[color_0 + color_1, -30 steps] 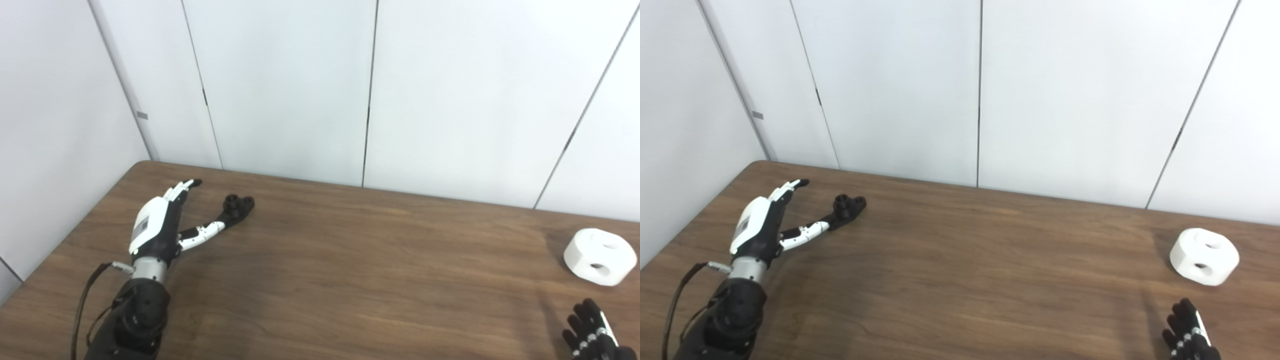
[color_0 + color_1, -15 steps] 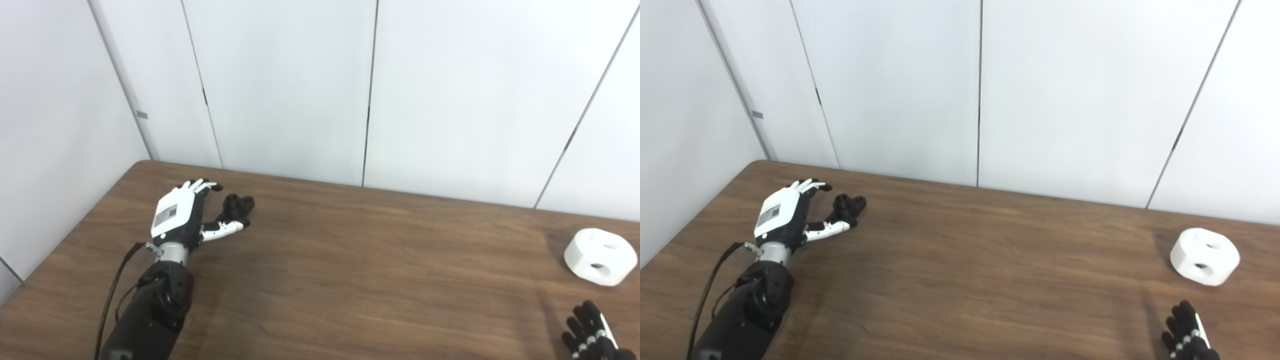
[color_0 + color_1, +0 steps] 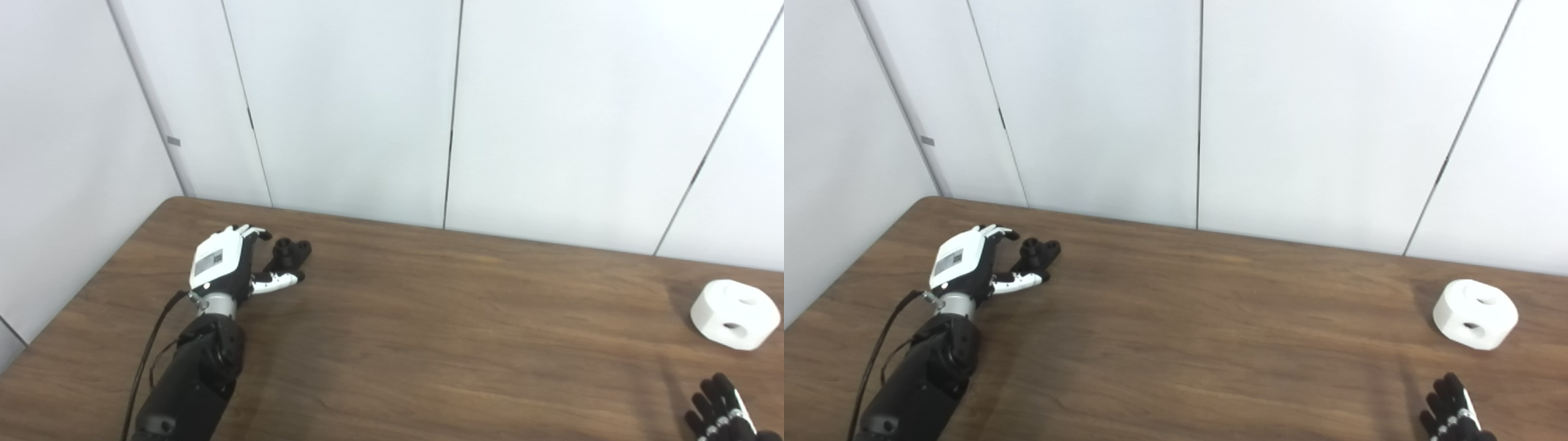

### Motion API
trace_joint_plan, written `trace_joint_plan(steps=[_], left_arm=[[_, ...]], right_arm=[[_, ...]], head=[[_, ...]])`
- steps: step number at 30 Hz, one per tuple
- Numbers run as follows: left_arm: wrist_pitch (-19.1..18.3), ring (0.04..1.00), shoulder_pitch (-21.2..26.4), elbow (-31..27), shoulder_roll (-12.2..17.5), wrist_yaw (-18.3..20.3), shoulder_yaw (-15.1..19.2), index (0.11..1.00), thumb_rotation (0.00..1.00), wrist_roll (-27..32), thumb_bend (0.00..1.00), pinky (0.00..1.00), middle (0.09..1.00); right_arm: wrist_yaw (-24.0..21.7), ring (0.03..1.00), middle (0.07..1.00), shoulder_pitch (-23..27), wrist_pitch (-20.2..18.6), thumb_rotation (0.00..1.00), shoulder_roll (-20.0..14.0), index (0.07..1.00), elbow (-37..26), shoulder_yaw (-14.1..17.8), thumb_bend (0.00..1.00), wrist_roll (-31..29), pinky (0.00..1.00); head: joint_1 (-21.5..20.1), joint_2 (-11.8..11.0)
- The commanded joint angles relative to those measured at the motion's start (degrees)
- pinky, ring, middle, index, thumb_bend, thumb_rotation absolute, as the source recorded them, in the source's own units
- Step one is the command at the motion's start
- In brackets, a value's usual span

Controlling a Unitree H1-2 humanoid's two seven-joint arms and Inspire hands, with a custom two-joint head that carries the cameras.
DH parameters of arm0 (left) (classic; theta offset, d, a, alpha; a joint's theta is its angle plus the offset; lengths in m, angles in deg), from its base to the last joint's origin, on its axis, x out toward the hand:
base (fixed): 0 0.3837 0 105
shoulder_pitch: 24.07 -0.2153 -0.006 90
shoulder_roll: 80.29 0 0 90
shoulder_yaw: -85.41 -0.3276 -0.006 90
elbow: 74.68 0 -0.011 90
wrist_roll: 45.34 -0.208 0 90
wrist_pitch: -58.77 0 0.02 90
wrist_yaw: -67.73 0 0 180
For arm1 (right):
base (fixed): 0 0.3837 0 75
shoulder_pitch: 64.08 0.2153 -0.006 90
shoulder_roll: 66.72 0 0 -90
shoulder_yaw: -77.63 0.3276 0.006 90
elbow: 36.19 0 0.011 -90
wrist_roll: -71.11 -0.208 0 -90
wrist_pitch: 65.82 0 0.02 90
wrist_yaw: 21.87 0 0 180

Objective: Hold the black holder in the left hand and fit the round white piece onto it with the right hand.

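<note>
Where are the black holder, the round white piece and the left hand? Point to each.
black holder (image 3: pixel 293 251): left eye view, on its knobbed top.
round white piece (image 3: pixel 735 313): left eye view, on its top face between the holes.
left hand (image 3: pixel 222 263): left eye view, on the white back of the hand.

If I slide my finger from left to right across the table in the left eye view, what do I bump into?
Left hand → black holder → white piece

You will find no readable text here: the grey label on the back of the left hand (image 3: pixel 215 264) is too blurred.
</note>
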Motion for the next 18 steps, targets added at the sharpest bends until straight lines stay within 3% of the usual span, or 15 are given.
trace_joint_plan(steps=[1,18], left_arm=[[-0.9,0.970,3.3,-0.1,1.5,-1.3,0.1,0.788,0.45,-1.2,0.87,1.00,0.913],[-5.6,0.952,5.2,2.2,2.5,1.2,-1.9,0.783,0.47,-0.8,0.87,0.96,0.901]], right_arm=[[-0.6,1.000,1.000,-1.8,0.8,1.00,1.1,1.000,1.0,-0.4,0.61,-1.0,1.00],[-1.4,1.000,1.000,-2.4,1.9,1.00,0.5,1.000,0.6,-0.9,0.60,0.3,1.00]], head=[[0.0,0.1],[0.1,0.7]])
